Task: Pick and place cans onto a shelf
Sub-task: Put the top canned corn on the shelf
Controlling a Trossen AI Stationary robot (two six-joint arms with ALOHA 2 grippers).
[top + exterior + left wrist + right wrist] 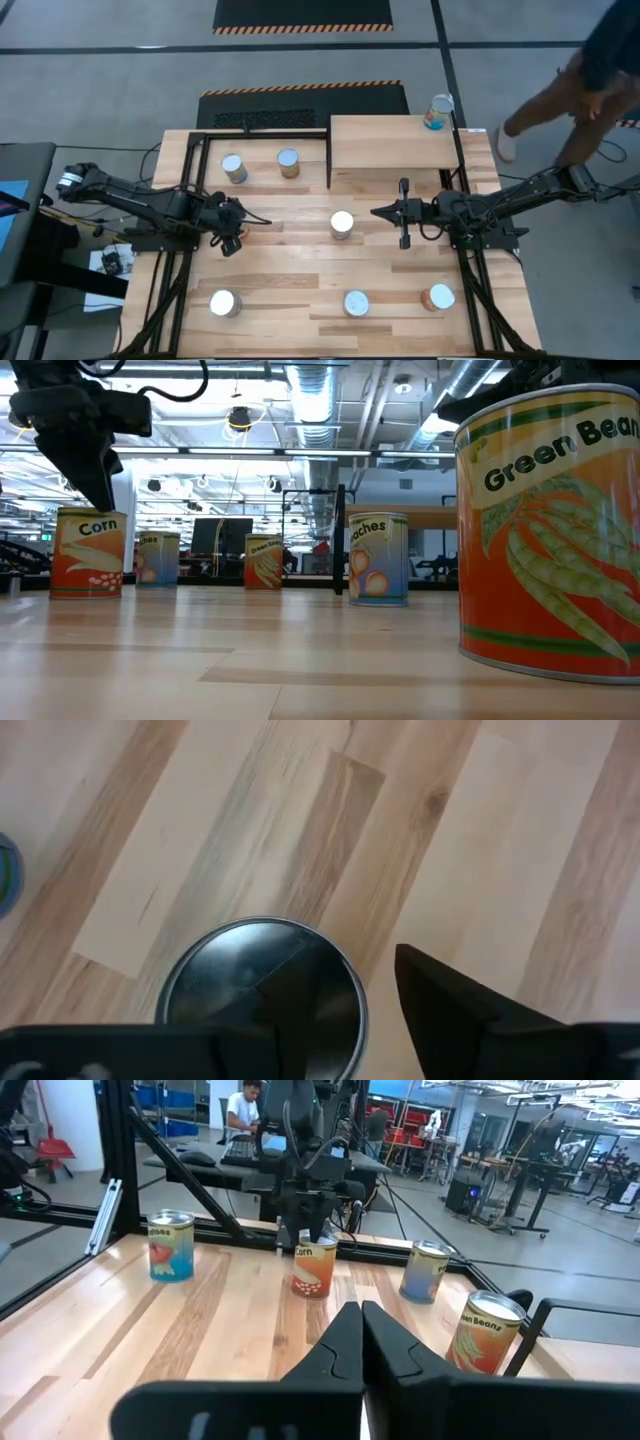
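My left gripper (228, 226) hangs open, pointing down, just above an orange corn can (88, 552) at the table's left middle. The can's lid (262, 992) shows beside one finger (450, 1010), and the gripper hides the can in the high view. My right gripper (376, 212) is shut and empty. It points level toward the table's left, a little right of a centre can (342, 223). One can (438, 110) stands on the light wood shelf (392, 145) at its far right corner. The other cans stand upright on the tabletop.
Two cans (233, 167) (288, 161) stand at the far left inside the black frame (262, 133). Three cans (225, 302) (357, 302) (438, 297) stand along the near edge. A person (590, 70) walks beyond the table's far right corner.
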